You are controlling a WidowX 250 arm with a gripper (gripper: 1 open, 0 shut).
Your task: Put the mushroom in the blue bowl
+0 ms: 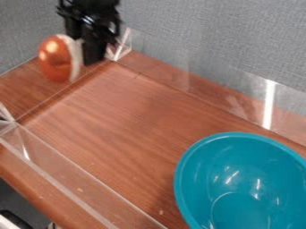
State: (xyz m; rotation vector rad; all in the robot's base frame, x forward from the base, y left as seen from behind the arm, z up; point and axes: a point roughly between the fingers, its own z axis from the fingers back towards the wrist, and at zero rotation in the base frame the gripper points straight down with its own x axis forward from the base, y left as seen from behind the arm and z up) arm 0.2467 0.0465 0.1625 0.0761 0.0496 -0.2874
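The counter [131, 116] is smooth reddish-brown wood grain, fenced by clear plastic walls [72, 192]. The mushroom [56, 58], a rounded orange-red cap on a cream stem, hangs high at the upper left, clamped in the black pincer [74, 46], whose jaws are closed on it. The glossy, round teal blue bowl [245, 183] sits at the lower right, well apart, with open wood between.

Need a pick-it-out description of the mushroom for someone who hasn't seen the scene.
Start at the wooden table and go to its far left corner, well away from the blue bowl at near right. There the black tool holds the mushroom in the air: small, with a rounded orange-red cap.
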